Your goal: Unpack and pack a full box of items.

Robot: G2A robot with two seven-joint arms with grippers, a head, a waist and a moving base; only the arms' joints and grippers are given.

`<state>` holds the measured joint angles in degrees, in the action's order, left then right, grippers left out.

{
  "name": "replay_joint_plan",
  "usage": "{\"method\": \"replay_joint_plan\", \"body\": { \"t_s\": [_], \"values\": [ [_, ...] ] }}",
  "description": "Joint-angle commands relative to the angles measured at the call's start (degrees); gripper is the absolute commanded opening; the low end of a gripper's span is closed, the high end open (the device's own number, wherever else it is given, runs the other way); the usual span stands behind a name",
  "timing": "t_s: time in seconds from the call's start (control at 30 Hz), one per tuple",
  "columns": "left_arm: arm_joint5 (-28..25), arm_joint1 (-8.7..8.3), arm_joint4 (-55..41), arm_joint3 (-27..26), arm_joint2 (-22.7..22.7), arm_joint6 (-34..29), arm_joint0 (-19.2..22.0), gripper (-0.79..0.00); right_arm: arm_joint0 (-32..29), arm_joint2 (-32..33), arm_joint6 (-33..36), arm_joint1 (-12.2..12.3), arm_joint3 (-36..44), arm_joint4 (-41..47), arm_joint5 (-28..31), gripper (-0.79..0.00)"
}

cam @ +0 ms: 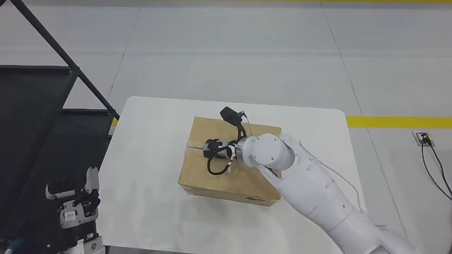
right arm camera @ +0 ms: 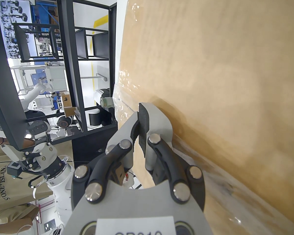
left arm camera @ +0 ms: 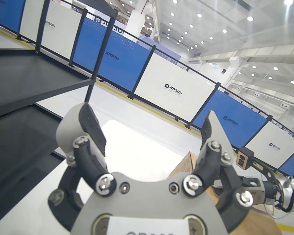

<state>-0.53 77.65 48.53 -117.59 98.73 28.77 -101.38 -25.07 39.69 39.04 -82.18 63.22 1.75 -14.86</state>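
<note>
Closed brown cardboard box (cam: 194, 180) sits on the white bench (cam: 152, 183) — right end effector (right arm camera: 140, 121) clenched at its taped seam; left end effector (left arm camera: 148, 116) released, well apart from the box.

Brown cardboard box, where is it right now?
In the top view the brown cardboard box sits near the middle of the white table, the right gripper just above its taped top.
</note>
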Motion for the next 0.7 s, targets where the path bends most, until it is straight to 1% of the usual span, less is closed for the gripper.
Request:
{"method": "replay_joint_plan", "body": {
  "t_s": [0.0, 0.2, 0.4, 0.53, 0.67],
  "values": [
    [-0.4, 0.04, -0.1, 0.3, 0.2, 0.0, -0.1, 0.000, 1.2, -1.2, -0.3, -1.1, -2.0, 1.1, 0.5, -0.785],
    [-1.8, 0.12, -1.0, 0.8, 1.4, -0.2, -0.2, 0.000, 4.2, -4.9, 0.0, -4.5, -6.8, 3.2, 2.0, -0.785],
    [-2.8, 0.16, -1.2, 1.2, 2.0, -1.6, 0.5, 0.000, 5.7, -6.6, -1.1, -6.9, -10.0, 3.9, 4.0, -0.785],
    [-3.4, 0.16, -0.7, 1.4, 2.0, -2.8, 1.2, 0.000, 6.5, -6.8, -0.8, -7.9, -11.9, 3.8, 4.2, -0.785],
    [-3.8, 0.15, -0.1, 1.3, 2.0, -4.0, 2.0, 0.000, 6.4, -5.7, 0.1, -7.8, -12.1, 3.0, 4.0, -0.785]
  ]
}}
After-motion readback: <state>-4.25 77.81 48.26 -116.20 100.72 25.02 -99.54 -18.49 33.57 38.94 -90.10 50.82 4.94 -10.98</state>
